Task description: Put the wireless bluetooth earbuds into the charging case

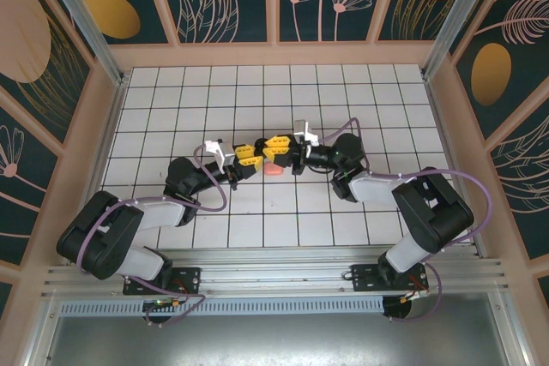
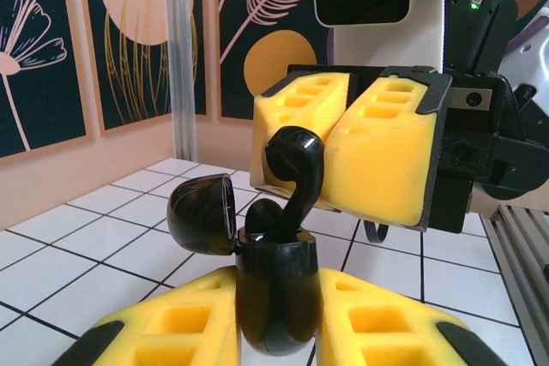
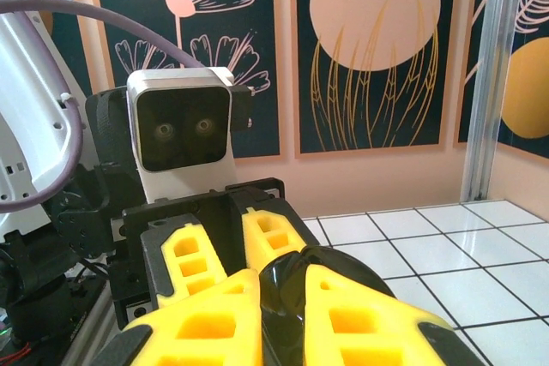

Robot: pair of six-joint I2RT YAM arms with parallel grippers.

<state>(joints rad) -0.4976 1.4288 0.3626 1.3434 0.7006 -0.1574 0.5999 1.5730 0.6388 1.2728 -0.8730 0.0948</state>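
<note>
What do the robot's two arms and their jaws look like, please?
The left arm and the right arm have bulky black joints with pale grey links between them. A purple cable loops along each. The jaws are yellow blocks with rectangular hollows, set in black frames. A white camera box with a dark face sits on each wrist.

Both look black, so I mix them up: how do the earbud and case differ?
The charging case is bulkier, clamped upright in the left gripper, lid open. The black earbud is slimmer, stem down into the case, held by the right gripper. Both are glossy black.
</note>
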